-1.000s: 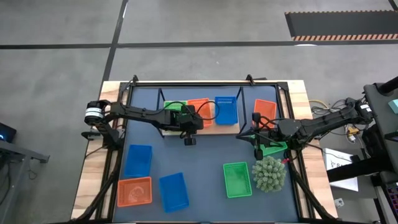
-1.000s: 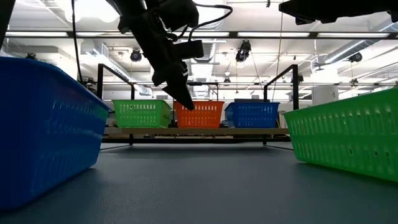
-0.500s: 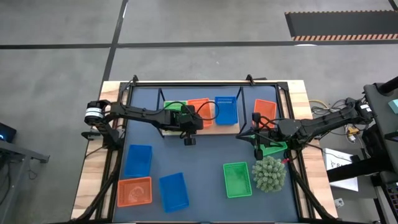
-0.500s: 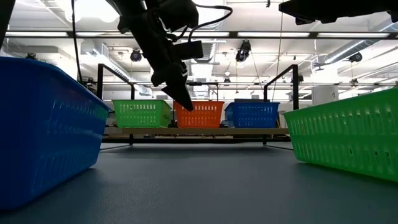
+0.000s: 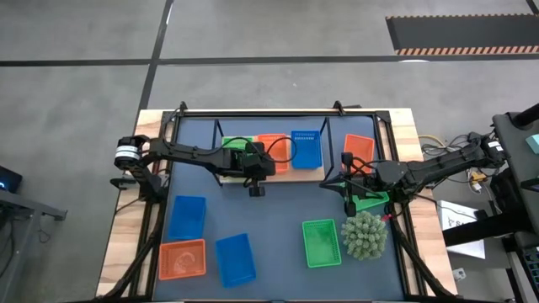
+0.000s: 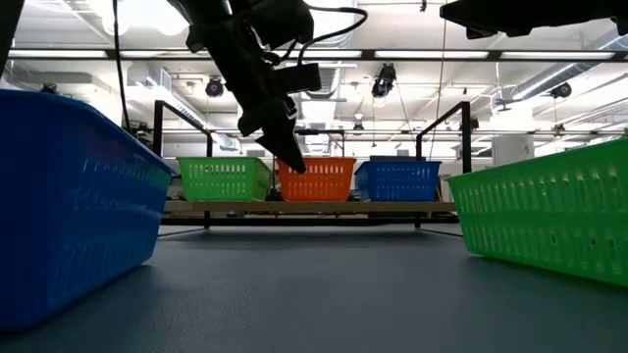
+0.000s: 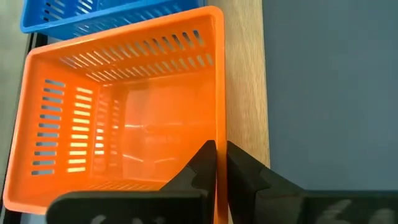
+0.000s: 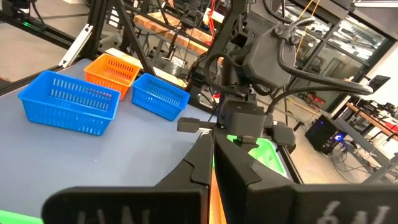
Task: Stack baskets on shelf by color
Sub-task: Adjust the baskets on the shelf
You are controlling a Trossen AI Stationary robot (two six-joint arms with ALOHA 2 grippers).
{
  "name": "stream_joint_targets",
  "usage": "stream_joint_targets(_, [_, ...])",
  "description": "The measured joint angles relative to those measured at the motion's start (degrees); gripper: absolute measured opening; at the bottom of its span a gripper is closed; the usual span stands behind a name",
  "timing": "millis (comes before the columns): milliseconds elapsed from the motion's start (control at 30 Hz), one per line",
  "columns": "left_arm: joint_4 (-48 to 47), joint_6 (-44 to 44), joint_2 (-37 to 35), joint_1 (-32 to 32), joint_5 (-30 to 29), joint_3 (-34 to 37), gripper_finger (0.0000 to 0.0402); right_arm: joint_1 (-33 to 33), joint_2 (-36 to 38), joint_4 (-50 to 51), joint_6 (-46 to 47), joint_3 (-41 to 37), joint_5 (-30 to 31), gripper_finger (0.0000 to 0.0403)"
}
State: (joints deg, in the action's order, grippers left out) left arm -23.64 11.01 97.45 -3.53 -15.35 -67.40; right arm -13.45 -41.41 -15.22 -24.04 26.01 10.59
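Note:
On the shelf [image 5: 296, 174] at the table's far middle three baskets stand side by side on their bottoms: green [image 5: 233, 144], orange [image 5: 273, 150] and blue [image 5: 306, 147]. My left gripper [image 7: 221, 163] reaches in from the table's left, slanting down, and is shut on the orange basket [image 7: 124, 118]; in the low view the gripper [image 6: 293, 162] meets that basket's rim. My right gripper [image 8: 211, 155] hangs shut and level above the mat at the right, holding nothing, over a green basket [image 5: 375, 201]. My left gripper pinches the orange basket's wall that faces the table's near edge [image 7: 219, 134], at its rim, one finger [image 7: 204, 163] inside the basket and one [image 7: 244, 167] outside. The fingers come slanting down from the table's left. The basket stands upright on the shelf board [image 7: 244, 74].
Loose on the dark mat lie two blue baskets [image 5: 187, 216] [image 5: 235, 258], an orange one [image 5: 182, 258] and a green one [image 5: 322, 242]. Another orange basket [image 5: 359, 148] sits right of the shelf. A spiky green plant ball [image 5: 364, 235] stands at the near right.

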Motion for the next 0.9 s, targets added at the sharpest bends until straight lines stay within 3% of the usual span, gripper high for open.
stream_joint_targets(900, [0.07, -1.71, 0.00, 0.01, 0.13, 0.07, 0.0006, 0.00, 0.00, 0.06, 0.01, 0.01, 0.00, 0.0009])
